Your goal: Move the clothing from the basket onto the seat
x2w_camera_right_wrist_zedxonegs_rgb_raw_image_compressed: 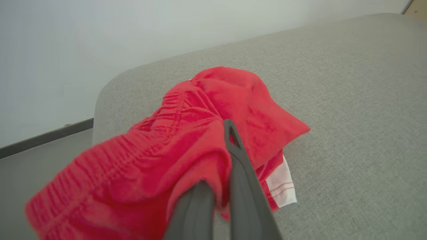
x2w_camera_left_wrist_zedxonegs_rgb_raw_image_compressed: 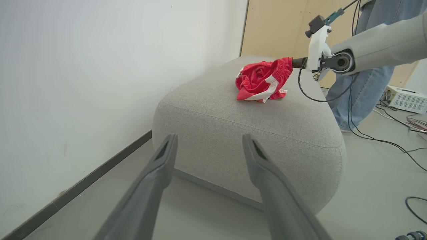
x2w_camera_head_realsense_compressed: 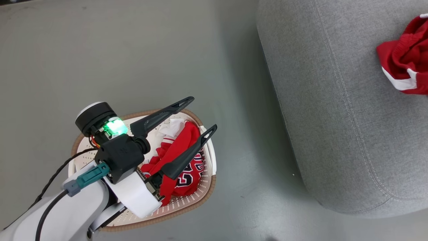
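This is looking like a robotics test lab, not a lived-in home. Loose black cables (x2w_camera_left_wrist_zedxonegs_rgb_raw_image_compressed: 383, 140) are trailing over a bare grey floor (x2w_camera_left_wrist_zedxonegs_rgb_raw_image_compressed: 367, 186), a white electronics box (x2w_camera_left_wrist_zedxonegs_rgb_raw_image_compressed: 407, 99) is sitting on it, and a person in jeans (x2w_camera_left_wrist_zedxonegs_rgb_raw_image_compressed: 347, 93) is standing close by. A lone grey seat (x2w_camera_left_wrist_zedxonegs_rgb_raw_image_compressed: 250, 133) is standing beside a blank white wall (x2w_camera_left_wrist_zedxonegs_rgb_raw_image_compressed: 83, 66) with a dark baseboard (x2w_camera_left_wrist_zedxonegs_rgb_raw_image_compressed: 100, 171).
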